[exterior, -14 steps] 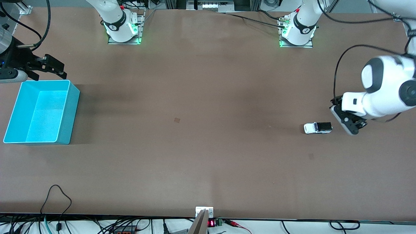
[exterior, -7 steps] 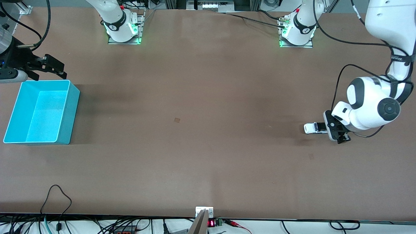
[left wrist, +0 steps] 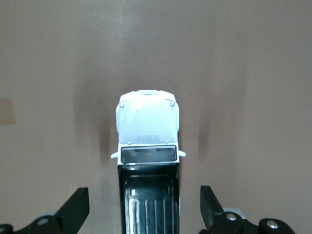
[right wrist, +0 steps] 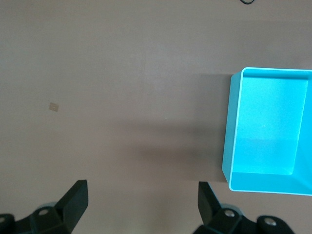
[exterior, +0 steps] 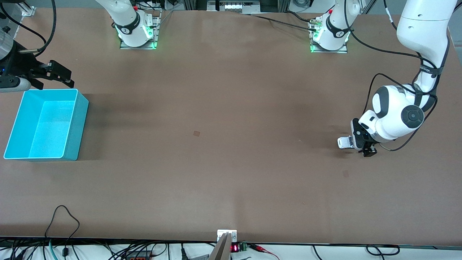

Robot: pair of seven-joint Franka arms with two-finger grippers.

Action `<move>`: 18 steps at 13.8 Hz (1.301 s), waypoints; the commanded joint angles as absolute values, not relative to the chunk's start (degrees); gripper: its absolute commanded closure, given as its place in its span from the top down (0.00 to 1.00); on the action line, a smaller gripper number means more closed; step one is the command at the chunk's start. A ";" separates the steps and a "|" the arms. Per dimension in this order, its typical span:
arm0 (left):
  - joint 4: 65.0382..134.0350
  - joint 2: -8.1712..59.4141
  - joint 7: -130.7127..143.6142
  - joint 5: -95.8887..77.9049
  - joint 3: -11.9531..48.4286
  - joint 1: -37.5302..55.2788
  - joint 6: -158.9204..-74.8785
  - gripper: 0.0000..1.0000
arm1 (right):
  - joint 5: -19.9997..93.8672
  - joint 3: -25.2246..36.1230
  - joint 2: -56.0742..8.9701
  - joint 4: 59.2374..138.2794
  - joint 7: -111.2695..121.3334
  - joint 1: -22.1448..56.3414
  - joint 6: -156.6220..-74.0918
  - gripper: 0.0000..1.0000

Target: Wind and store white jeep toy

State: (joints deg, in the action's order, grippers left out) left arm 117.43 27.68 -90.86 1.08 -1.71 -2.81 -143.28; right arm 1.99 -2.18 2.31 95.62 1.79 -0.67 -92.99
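The white jeep toy (exterior: pixel 344 142) stands on the brown table toward the left arm's end; in the front view only its white hood shows. My left gripper (exterior: pixel 362 143) is low over the toy's rear, open. In the left wrist view the jeep toy (left wrist: pixel 148 141) points away from the left gripper (left wrist: pixel 144 207), whose black fingers (left wrist: pixel 74 208) stand apart on either side of the black ribbed roof without touching it. My right gripper (exterior: pixel 54 82) waits open, up in the air by the cyan bin (exterior: pixel 78 124), holding nothing. In the right wrist view the right gripper (right wrist: pixel 141 204) shows only bare table between its fingers.
The cyan bin (right wrist: pixel 229 126) is empty and stands at the right arm's end of the table. Small tan marks (exterior: pixel 196 133) dot the tabletop. Cables (exterior: pixel 65 216) trail over the table's edge nearest the front camera. Both arm bases (exterior: pixel 137 30) stand along the edge farthest from that camera.
The left arm has swung in and come down over the jeep toy, so its open gripper now straddles the toy's rear. The right arm and the bin have not moved.
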 commanded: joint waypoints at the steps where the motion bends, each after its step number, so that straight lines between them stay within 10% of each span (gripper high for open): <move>1: 118.65 26.81 -92.72 0.44 -0.45 -3.07 -144.23 0.93 | 2.29 -2.46 3.51 96.50 1.41 -0.97 -92.64 1.00; 4: 118.57 26.98 -92.64 0.44 -0.26 -2.99 -144.32 0.52 | 2.29 -2.46 3.52 96.50 1.41 -0.97 -92.64 1.00; 7: 118.56 27.07 -92.72 0.44 -0.26 -3.08 -144.05 0.32 | 2.29 -2.46 3.52 96.50 1.41 -0.97 -92.64 1.00; 18: 118.30 27.68 -95.63 0.44 -0.35 -3.16 -142.38 0.25 | 2.29 -2.46 3.52 96.50 1.41 -0.97 -92.64 1.00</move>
State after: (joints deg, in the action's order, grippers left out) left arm 117.92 27.61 -93.76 1.08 -0.51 -2.76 -143.54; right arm 1.99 -2.18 2.31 95.62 1.79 -0.67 -92.99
